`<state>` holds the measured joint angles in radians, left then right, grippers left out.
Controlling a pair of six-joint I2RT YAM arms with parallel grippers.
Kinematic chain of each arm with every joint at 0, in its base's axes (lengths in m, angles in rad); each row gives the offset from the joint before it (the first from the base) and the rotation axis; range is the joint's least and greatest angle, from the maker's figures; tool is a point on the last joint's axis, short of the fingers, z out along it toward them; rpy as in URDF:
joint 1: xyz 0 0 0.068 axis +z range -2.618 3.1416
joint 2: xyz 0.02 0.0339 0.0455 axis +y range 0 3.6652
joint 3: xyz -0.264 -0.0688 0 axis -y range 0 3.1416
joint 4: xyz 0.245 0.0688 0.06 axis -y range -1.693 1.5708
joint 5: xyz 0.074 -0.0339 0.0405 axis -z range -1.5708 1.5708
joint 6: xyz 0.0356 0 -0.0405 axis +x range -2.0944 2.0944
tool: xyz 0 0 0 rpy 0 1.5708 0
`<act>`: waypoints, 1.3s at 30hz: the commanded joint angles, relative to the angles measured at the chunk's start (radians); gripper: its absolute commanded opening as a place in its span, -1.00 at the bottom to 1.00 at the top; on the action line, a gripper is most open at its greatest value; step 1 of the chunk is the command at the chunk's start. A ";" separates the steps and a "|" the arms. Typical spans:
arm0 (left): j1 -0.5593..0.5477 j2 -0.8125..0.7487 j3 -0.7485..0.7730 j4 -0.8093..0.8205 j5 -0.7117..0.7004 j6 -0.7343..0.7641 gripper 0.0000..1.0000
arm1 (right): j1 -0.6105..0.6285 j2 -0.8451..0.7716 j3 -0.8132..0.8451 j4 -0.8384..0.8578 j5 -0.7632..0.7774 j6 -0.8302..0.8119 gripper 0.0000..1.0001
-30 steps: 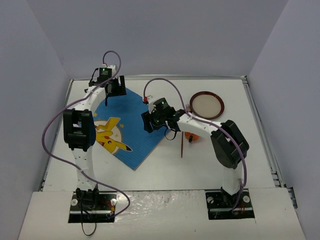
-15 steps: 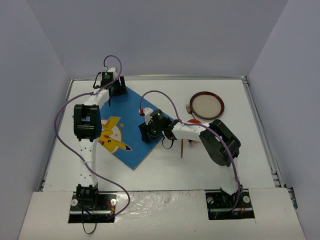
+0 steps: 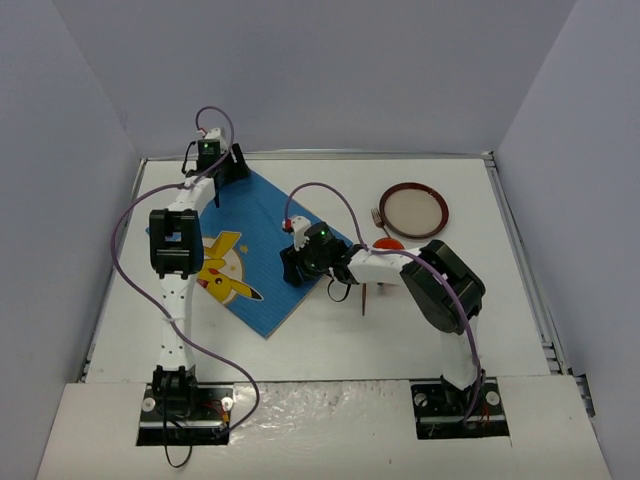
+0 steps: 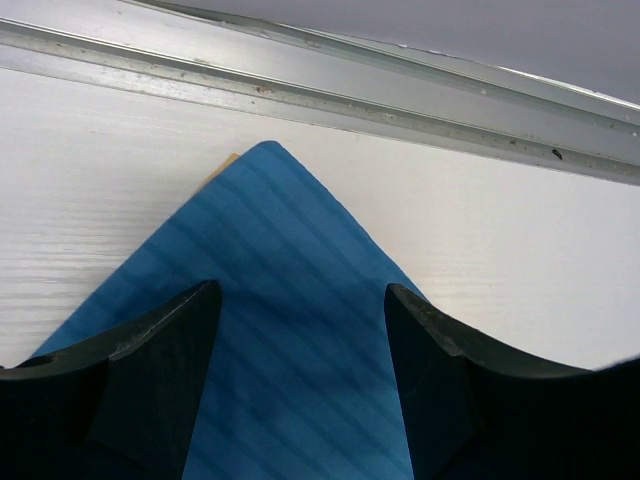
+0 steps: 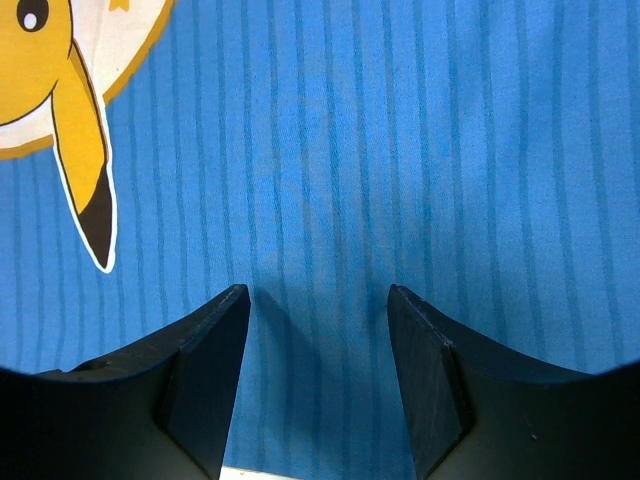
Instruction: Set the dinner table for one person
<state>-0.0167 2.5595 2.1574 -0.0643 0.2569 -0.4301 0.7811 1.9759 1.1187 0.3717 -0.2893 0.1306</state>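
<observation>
The dinner table [image 3: 420, 320] is a white top with a metal rim. A blue placemat [image 3: 255, 230] with a yellow cartoon figure [image 3: 215, 265] lies on it, turned like a diamond. My left gripper [image 3: 228, 168] stands open over the mat's far corner [image 4: 270, 200], a finger [image 4: 160, 380] on either side, with nothing held. My right gripper [image 3: 294, 264] is open low over the mat's right part [image 5: 400, 150], close to its edge, fingertips [image 5: 215, 370] apart on the cloth. Part of the figure [image 5: 80, 130] shows at the upper left of the right wrist view.
A round plate [image 3: 412, 209] with a dark brown rim sits at the back right, a fork [image 3: 378, 216] beside its left edge. An orange-red object [image 3: 388, 243] is half hidden behind the right arm. A thin dark stick [image 3: 364, 297] lies below it. The metal rim [image 4: 400, 85] runs just beyond the mat's corner.
The right gripper has come down low over the mat's right part. The left gripper has shifted slightly left at the far corner, and its jaws have narrowed a little.
</observation>
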 commanded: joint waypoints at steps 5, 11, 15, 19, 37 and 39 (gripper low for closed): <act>0.063 -0.091 0.080 0.020 0.026 0.048 0.43 | 0.012 -0.054 0.100 -0.245 0.016 -0.048 0.13; 0.063 -0.228 0.079 0.028 0.036 0.071 0.67 | 0.000 -0.065 0.316 -0.274 0.053 -0.066 0.25; 0.061 -0.325 0.049 -0.010 0.026 0.067 0.84 | -0.023 -0.093 0.398 -0.275 0.085 -0.031 0.36; 0.054 -0.431 0.010 -0.112 0.004 0.073 0.94 | -0.088 -0.166 0.390 -0.274 0.120 0.036 0.54; -0.098 -0.991 -0.638 -0.323 -0.166 0.054 0.94 | -0.542 -0.628 -0.072 -0.290 0.383 0.347 1.00; -0.111 -1.012 -0.697 -0.289 -0.160 0.048 0.94 | -0.581 -0.641 -0.093 -0.294 0.346 0.345 0.99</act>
<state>-0.1119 1.6582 1.5280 -0.4242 0.1243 -0.3779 0.2694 1.3811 1.0694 0.0549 0.0535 0.4171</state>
